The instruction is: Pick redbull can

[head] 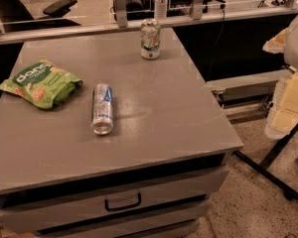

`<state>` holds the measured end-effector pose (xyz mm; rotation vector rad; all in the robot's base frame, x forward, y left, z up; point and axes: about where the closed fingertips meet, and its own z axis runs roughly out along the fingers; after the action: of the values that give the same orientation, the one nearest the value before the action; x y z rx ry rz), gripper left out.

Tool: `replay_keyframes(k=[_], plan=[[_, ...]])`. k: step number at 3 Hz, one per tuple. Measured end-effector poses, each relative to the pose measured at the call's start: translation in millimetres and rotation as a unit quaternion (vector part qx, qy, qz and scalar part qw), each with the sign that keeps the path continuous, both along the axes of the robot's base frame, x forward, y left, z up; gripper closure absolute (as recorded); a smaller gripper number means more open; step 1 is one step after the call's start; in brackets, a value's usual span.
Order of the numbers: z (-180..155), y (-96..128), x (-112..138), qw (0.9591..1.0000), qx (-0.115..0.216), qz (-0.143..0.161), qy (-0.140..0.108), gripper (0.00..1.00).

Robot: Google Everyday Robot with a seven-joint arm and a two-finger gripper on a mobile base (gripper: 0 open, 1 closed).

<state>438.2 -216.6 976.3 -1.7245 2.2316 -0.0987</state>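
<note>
Redbull can (102, 108) lying sideways on cabinet top (179, 118).
Gripper partly seen, open; the can is to be grasped across its width.

The redbull can (102, 108) lies sideways on the table (179, 108), jaws at right edge.
</note>
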Motion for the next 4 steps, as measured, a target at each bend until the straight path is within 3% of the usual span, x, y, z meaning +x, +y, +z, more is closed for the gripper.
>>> replay_keyframes(k=[1, 2, 3, 4], plan=[[0.0, 0.0, 0.0, 1.0, 0.0, 0.0, 0.0, 0.0], [-0.4, 13.0, 0.3, 0.9988, -0.015, 0.047, 0.001, 0.0], [-7.6, 48.5, 0.5, 0.9854, -0.054, 0.161, 0.011, 0.0], [-18.5, 94.4, 2.2, 0.9529, -0.087, 0.29, 0.024, 0.0]])
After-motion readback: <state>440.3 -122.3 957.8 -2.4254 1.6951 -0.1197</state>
